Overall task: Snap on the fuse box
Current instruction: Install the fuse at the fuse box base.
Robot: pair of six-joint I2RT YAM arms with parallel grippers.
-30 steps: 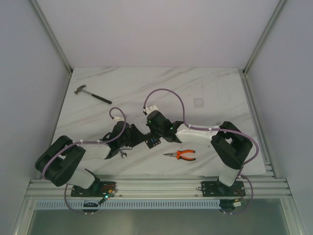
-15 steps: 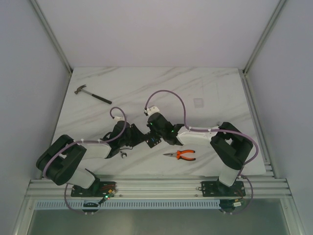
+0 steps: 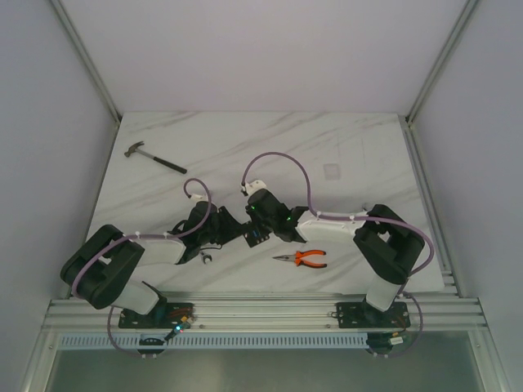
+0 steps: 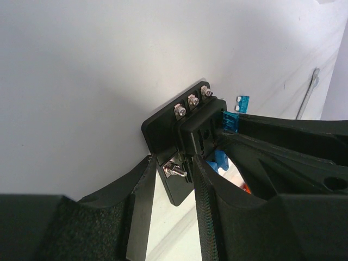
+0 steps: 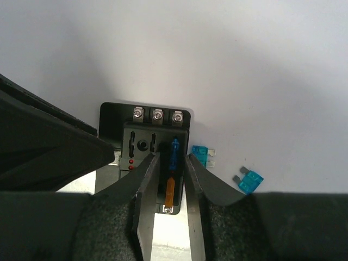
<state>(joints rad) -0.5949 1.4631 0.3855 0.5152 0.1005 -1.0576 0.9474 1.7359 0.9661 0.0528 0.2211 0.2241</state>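
Observation:
The fuse box (image 3: 254, 238) is a small black box on a flat plate, lying between the two wrists at the table's near middle. In the left wrist view it (image 4: 163, 126) shows three screws and a side stud, and my left gripper (image 4: 174, 160) is closed to a narrow gap on its lower end. In the right wrist view the box (image 5: 140, 142) holds a blue fuse (image 5: 174, 152) and an orange fuse (image 5: 170, 190) in one column. My right gripper (image 5: 171, 159) straddles that column, its fingers apart and clear of both fuses.
Orange-handled pliers (image 3: 301, 259) lie to the right of the box. A hammer (image 3: 154, 158) lies at the far left, and a small wrench (image 3: 205, 259) near the left arm. Loose blue fuses (image 5: 200, 155) (image 5: 248, 181) lie beside the box. A clear square piece (image 3: 331, 171) lies far right.
My right wrist has shifted slightly right and nearer, settling over the fuse box. The left arm and the box have hardly moved.

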